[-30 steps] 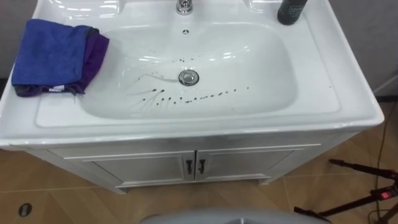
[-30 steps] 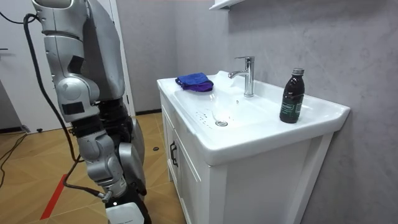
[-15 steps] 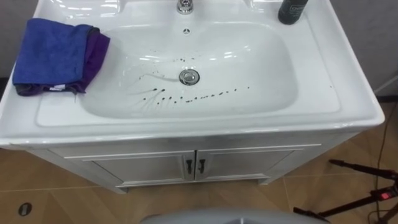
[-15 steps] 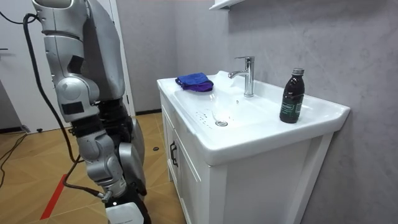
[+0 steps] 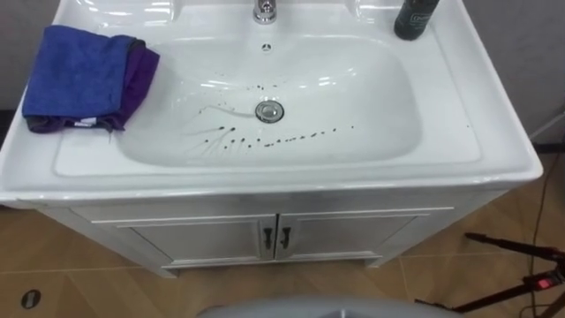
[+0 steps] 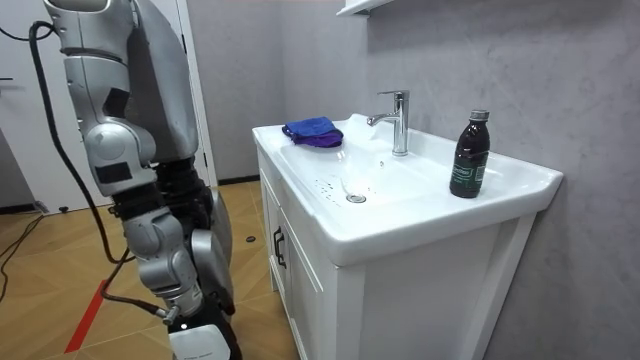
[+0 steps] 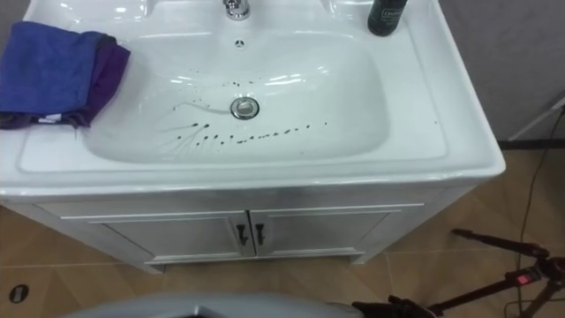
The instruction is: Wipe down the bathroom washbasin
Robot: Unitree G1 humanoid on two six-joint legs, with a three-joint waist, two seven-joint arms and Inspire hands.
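Note:
The white basin (image 5: 375,97) has a trail of dark specks (image 5: 265,140) in front of its metal drain (image 5: 269,110). A folded blue and purple cloth (image 5: 84,78) lies on the basin's left rim, at the far end of the counter in the room view (image 6: 313,131). I stand upright a step back from the basin cabinet. My right arm hangs at my side, with the right hand (image 6: 200,345) low at the room view's bottom edge.
A chrome faucet (image 6: 398,120) stands at the back centre. A dark bottle (image 6: 470,155) sits at the back right of the rim. White cabinet doors (image 5: 274,237) lie below the basin. Black tripod legs (image 5: 521,256) rest on the wooden floor at the right.
The eye view has shifted slightly, so the camera moved. The cloth, the bottle and the specks stay where they were.

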